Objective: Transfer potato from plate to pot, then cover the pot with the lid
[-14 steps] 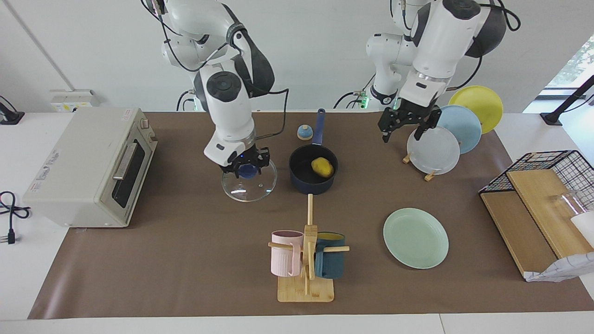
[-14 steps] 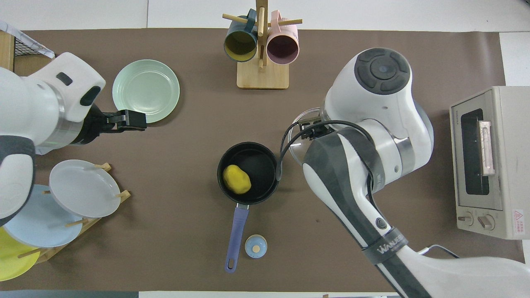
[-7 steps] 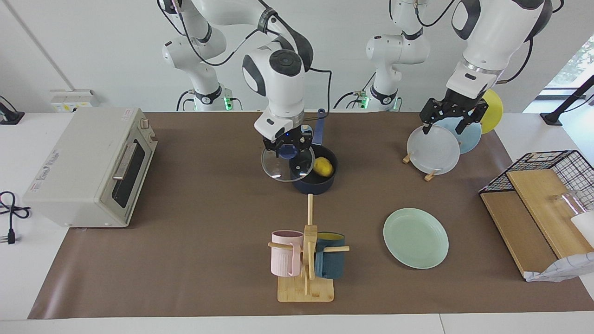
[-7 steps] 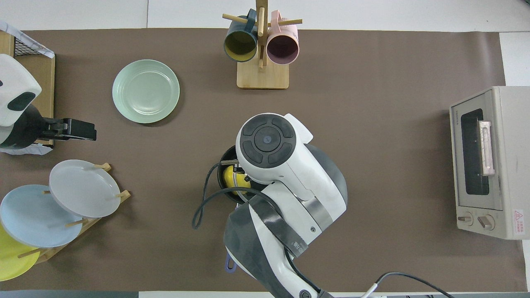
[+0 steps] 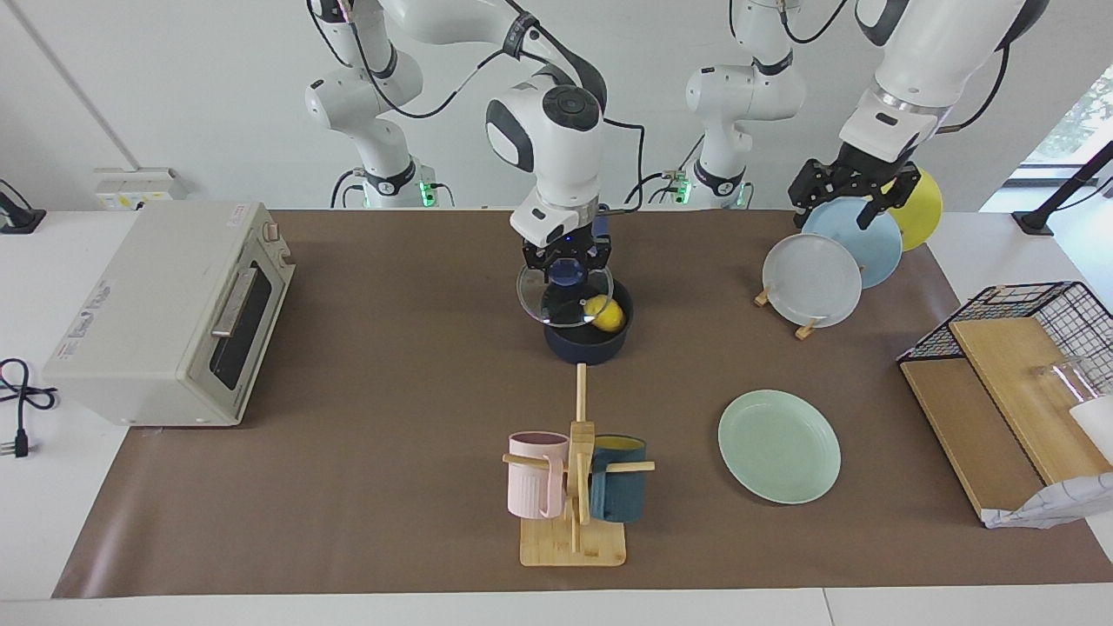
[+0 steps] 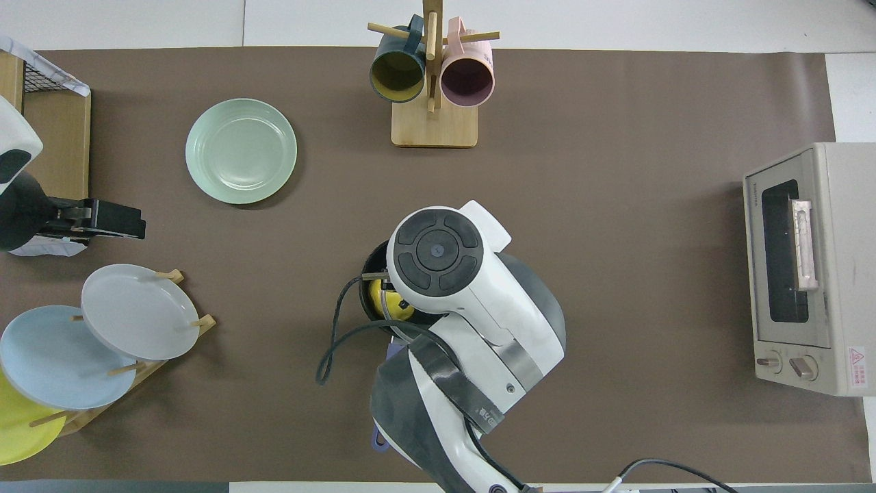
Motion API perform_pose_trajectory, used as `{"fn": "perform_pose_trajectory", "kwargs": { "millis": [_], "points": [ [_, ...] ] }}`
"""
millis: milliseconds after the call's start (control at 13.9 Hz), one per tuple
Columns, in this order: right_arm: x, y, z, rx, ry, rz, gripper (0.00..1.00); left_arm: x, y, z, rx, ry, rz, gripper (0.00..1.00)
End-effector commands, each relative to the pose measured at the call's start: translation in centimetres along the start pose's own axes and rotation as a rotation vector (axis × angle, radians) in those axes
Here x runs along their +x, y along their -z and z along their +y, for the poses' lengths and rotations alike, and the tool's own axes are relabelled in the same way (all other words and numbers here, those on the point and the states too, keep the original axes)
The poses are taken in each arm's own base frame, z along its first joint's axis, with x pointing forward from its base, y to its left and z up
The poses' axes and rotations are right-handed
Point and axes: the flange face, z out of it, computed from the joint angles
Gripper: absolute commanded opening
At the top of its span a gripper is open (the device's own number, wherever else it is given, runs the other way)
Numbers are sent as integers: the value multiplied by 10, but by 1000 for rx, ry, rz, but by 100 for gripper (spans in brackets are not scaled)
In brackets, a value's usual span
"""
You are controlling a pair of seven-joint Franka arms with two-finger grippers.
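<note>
Right gripper [image 5: 566, 261], fingers clamped on the lid [image 5: 565, 298] knob above the pot [image 5: 587, 341]; an off-centre release could tip it onto the potato [image 5: 605, 314], while the left gripper [image 5: 854, 193] waits with fingers spread, empty.

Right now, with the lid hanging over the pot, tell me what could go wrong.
1. The lid hangs tilted and off-centre over the pot, held by its knob in the right gripper; lowered like this, its edge may catch the rim.
2. The potato lies against the pot's wall and could be hit if the lid tips in.
3. A slip at the knob could drop the glass.
</note>
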Motion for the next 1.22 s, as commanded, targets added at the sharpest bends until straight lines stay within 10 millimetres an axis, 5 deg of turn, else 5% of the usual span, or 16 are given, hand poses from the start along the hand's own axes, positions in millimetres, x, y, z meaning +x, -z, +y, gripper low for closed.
{"fn": "perform_pose_trajectory", "kwargs": {
  "millis": [0, 1152],
  "points": [
    [-2, 4, 4, 14, -9, 49, 61, 19, -6, -7, 15, 13, -16, 100],
    [1, -26, -6, -2, 27, 69, 61, 8, 3, -8, 12, 16, -12, 100]
  ]
}}
